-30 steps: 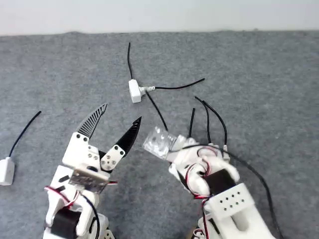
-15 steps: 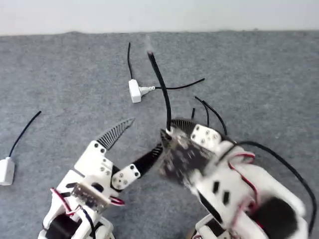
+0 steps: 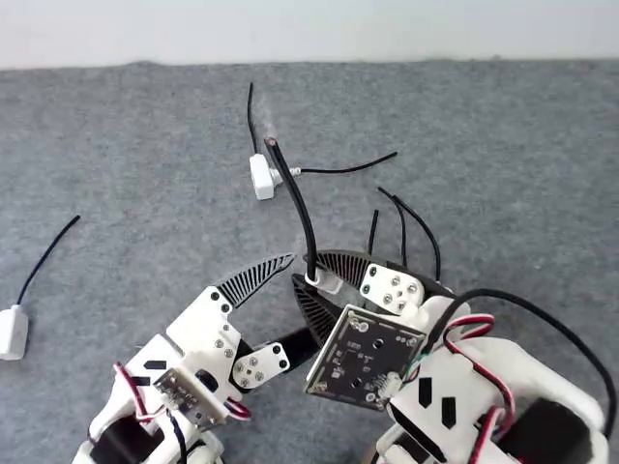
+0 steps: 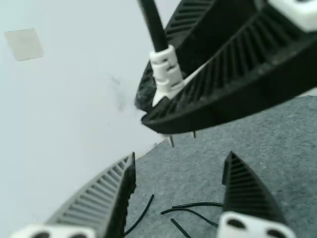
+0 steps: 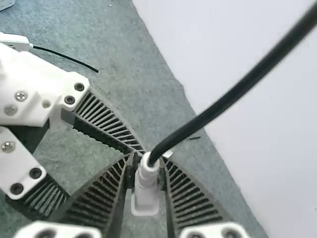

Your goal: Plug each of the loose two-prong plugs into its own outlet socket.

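Lab test bench, by my reckoning: my tabletop (image 3: pixel 542 126) covered in grey felt, bare white wall (image 3: pixel 309 29) behind, short cut cable stubs (image 3: pixel 334 172) lying loose around me.

Bare desk (image 3: pixel 145 145) lies open between the edge socket (image 3: pixel 12 332) and the middle socket (image 3: pixel 261 177), while the right pincer (image 3: pixel 317 278), its clamped plug (image 3: pixel 327 284) and raised cord (image 3: pixel 295 208) crowd the spread left pincer (image 3: pixel 298 302), with loose cords (image 3: pixel 406 227) just beyond.

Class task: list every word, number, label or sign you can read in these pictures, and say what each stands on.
None can be read.
Circuit board on the right arm's wrist: tiny marks, too small to read.
Pale square patch on the wall: blank.
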{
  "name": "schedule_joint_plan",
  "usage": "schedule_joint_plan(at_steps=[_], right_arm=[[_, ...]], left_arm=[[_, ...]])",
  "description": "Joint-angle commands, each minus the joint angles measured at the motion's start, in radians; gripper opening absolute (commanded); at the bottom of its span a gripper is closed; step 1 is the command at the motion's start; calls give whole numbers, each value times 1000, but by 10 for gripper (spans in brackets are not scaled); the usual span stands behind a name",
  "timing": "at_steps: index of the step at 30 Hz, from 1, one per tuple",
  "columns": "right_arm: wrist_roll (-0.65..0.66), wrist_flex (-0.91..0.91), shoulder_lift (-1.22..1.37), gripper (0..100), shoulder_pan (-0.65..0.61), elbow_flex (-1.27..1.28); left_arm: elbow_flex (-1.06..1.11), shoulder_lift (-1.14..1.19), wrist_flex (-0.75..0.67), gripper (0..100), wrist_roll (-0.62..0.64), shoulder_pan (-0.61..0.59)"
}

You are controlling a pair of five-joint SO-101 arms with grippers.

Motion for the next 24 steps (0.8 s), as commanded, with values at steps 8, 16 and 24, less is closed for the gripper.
schedule_joint_plan(at_steps=[8, 16, 24], right_arm=[[-15, 93, 31, 9, -5, -49], [-63, 99, 27, 9, -5, -48], [-69, 153, 25, 9, -68, -49]], left_arm=[[-38, -12, -15, 272, -14, 6], [-38, -12, -15, 272, -14, 5], [-27, -12, -54, 272, -8, -104]])
